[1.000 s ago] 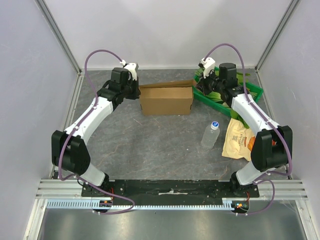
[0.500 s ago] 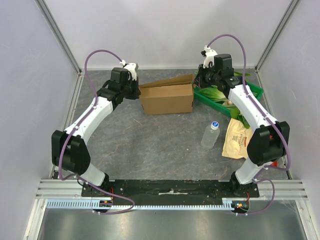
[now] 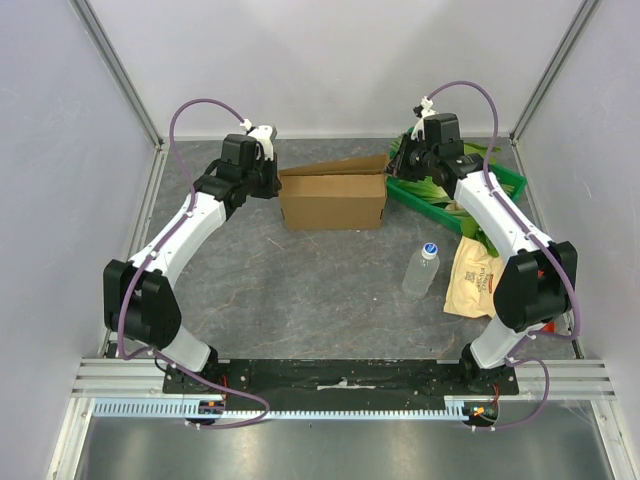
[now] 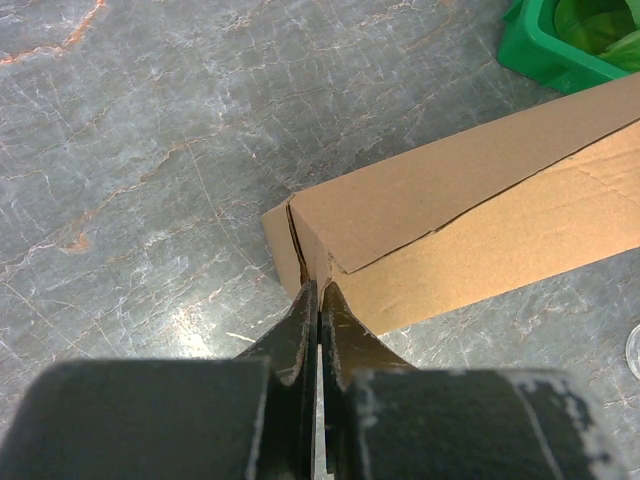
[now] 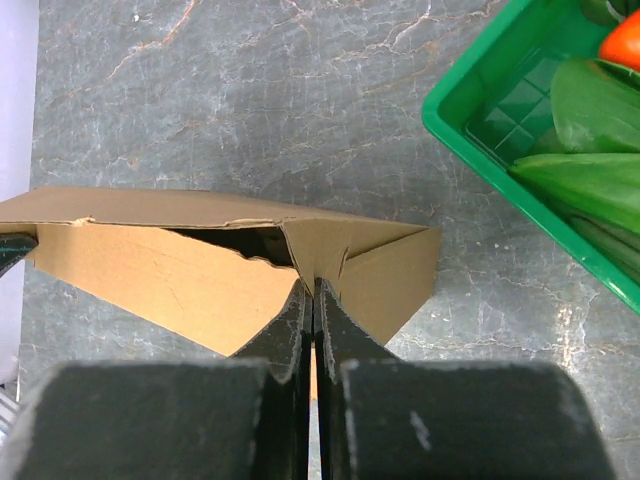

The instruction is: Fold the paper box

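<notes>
The paper box, plain brown cardboard, stands at the back middle of the table with its top flap partly raised on the right. My left gripper is at the box's left end; in the left wrist view its jaws are shut on the corner edge of the box. My right gripper is at the box's right rear corner; in the right wrist view its jaws are shut on a folded corner flap of the box, whose dark inside shows under the lid.
A green tray of vegetables lies right of the box, under the right arm; it also shows in the left wrist view and the right wrist view. A water bottle and a tan snack bag lie at front right.
My right gripper has turned, holding the box's right top flap. The box shifted slightly. My left gripper has stayed at the left end.
</notes>
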Available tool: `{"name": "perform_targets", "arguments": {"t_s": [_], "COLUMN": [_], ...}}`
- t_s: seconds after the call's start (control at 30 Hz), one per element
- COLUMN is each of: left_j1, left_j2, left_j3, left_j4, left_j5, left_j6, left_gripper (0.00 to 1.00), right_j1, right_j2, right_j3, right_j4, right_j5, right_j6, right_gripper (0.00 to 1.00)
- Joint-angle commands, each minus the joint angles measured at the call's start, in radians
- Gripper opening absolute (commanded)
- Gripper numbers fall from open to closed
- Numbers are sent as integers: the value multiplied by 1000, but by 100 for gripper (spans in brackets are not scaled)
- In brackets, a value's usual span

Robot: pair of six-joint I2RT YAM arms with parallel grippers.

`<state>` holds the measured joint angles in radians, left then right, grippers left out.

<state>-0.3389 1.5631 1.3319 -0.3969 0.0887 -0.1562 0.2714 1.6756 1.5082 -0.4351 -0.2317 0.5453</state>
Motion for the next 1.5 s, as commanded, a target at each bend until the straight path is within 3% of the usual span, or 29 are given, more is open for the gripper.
{"name": "perform_targets", "arguments": {"t_s": [0.0,0.27,0.4,0.93,1.03,1.47], "left_j1": [-11,-11,-11,-11,-11,-11], "left_j2": [35,35,43,43,49,45], "left_j3": [4,3,1,-7,-8,-14], "left_j4": [-80,-82,-80,-80,-80,-82], "left_j5": [34,34,31,23,23,9], "left_j6": [9,11,10,12,10,24], "left_gripper": [2,2,2,2,2,2], "right_j1": [28,26,34,124,124,6], "right_j2": [-14,-5,-11,-100,-102,-77], "right_j3": [-26,15,-28,-195,-190,-151], "right_j4": [-17,-77,-47,81,105,196], "right_j5": [-28,0,-38,127,106,-112], "right_j6": [96,33,-25,-203,-186,186], "right_gripper": [0,0,0,0,0,0]}}
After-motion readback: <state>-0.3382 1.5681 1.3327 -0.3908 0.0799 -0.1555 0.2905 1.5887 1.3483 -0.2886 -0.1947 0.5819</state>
